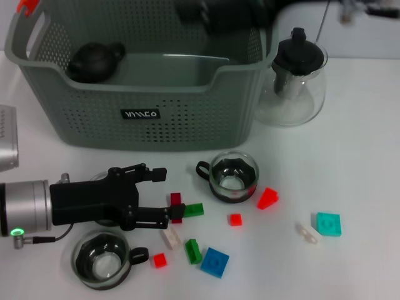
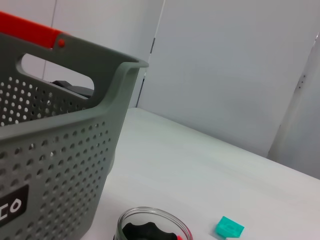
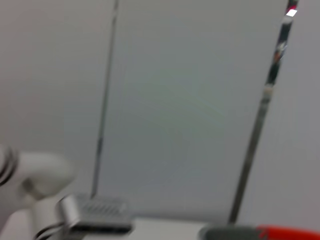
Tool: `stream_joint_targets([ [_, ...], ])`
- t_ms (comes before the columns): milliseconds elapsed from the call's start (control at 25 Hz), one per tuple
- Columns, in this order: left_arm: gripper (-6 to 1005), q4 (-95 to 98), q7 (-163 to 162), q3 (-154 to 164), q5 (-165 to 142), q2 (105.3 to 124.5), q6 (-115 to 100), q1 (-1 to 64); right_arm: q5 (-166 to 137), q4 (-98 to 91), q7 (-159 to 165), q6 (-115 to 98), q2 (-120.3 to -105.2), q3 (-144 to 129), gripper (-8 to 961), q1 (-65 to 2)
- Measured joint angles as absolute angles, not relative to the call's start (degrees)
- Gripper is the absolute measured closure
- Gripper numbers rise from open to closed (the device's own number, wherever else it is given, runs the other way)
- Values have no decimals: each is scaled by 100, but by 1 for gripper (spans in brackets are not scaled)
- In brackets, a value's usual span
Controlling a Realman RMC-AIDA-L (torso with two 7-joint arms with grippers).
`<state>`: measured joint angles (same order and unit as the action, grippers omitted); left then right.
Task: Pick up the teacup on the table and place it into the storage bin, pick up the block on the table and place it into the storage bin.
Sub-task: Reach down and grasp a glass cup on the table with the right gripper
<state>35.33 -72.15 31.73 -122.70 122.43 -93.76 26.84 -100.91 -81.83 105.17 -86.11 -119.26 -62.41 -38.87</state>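
A glass teapot (image 1: 292, 78) with a black lid stands upright on the white table (image 1: 350, 162), at the far right. From the teapot, toward the table's back left: a small, dark teapot (image 1: 95, 60) lies inside the grey-green bin. All other visible items belong to the task and are not recorded here.

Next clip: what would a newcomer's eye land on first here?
The big grey-green storage bin at the back, with a dark teapot inside. In front, the left gripper reaches open-fingered toward a dark red block among scattered blocks. Two glass teacups sit nearby.
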Motion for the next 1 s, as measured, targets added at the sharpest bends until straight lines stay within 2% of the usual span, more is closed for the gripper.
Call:
stream_joint_targets([
  [360, 80, 3533, -7196, 3192, -12270, 12254, -9347, 2695, -10885, -8202, 10548, -10487, -11679, -5577, 72, -3840],
  [480, 80, 3533, -7194, 3199, -12272, 12260, -9335, 2675, -11430, -8237, 10595, -10806, -11652, -5587, 72, -3871],
  [640, 80, 3533, -7192, 3188, -12272, 12267, -9345, 2654, -12447, -8235, 10607, -10935, -11735, -5811, 72, -3976],
  [840, 80, 3533, -7195, 3182, -12272, 12273, -9340, 2640, -13535, -8182, 10617, -10814, -11991, -6196, 72, -4140],
  [1000, 80, 3533, -7200, 3181, -12275, 12285, -9330, 2638, -13813, -7894, 10763, -10365, -12021, -6797, 71, -4217],
])
